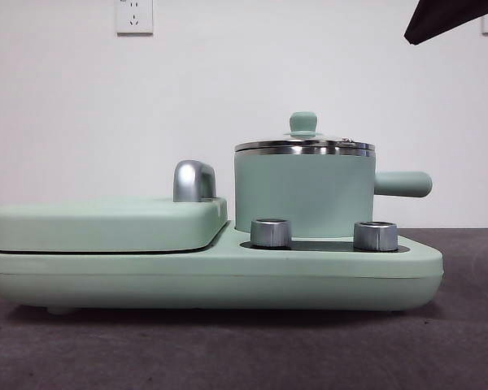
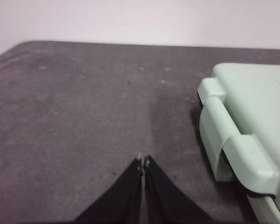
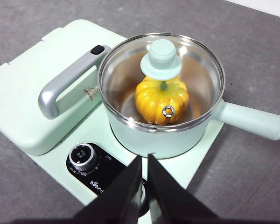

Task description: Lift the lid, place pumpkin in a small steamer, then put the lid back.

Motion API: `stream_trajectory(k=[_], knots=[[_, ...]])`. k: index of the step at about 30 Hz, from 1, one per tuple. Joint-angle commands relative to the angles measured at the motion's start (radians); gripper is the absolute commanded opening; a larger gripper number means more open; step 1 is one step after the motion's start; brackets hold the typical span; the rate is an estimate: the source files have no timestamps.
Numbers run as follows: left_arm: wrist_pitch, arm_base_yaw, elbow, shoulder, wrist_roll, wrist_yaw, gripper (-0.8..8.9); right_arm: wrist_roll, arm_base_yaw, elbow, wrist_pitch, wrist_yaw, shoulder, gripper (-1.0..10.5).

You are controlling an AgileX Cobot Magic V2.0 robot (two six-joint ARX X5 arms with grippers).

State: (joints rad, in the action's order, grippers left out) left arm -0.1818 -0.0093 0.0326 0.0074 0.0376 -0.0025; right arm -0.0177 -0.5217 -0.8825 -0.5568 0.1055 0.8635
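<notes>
You will find the pumpkin (image 3: 161, 103) already inside the small steamer (image 1: 302, 195), visible through the glass from the right wrist view, sitting roughly central on the pot floor with its green stem pointing up under the knob. The lid (image 3: 162, 63) rests on the steel rim, and in the front view it sits level all round, with no gap that I can make out; I judge it properly seated rather than merely balanced. The steamer stands on the dark plate of the cooker base (image 1: 228, 280), behind the two chrome dials (image 1: 271, 232), its side handle (image 3: 252, 120) pointing away from the flat griddle cover (image 1: 106, 223) and its chrome handle (image 3: 65, 86), which leaves the knob free to reach from above. Your right gripper (image 3: 144, 161) hangs above the near edge of the base, short of the pot, with its jaws drawn together and nothing between them; it touches neither lid nor steamer. Your left gripper (image 2: 143, 163) waits over bare table (image 2: 74, 116) beside the hinge end of the appliance, jaws likewise closed on nothing, well apart from the pot. The black tip (image 1: 451, 18) at the top corner of the front view is an arm held clear. On this evidence all three steps appear complete. The one remaining concern is clearance: any retreat of the right arm should avoid clipping the knob or the protruding side handle.
</notes>
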Motion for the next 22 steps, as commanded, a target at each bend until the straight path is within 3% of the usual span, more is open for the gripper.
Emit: stream_trajectory(k=[1,22], knots=[[-0.004,-0.002,-0.021,-0.005,0.002,-0.003,0.09,0.000,-0.006,-0.007,0.012,0.000,0.004,0.2],[-0.004,-0.002,-0.020,-0.005,-0.018,-0.002,0.10,0.011,-0.006,-0.008,0.057,-0.002,0.004,0.2]])
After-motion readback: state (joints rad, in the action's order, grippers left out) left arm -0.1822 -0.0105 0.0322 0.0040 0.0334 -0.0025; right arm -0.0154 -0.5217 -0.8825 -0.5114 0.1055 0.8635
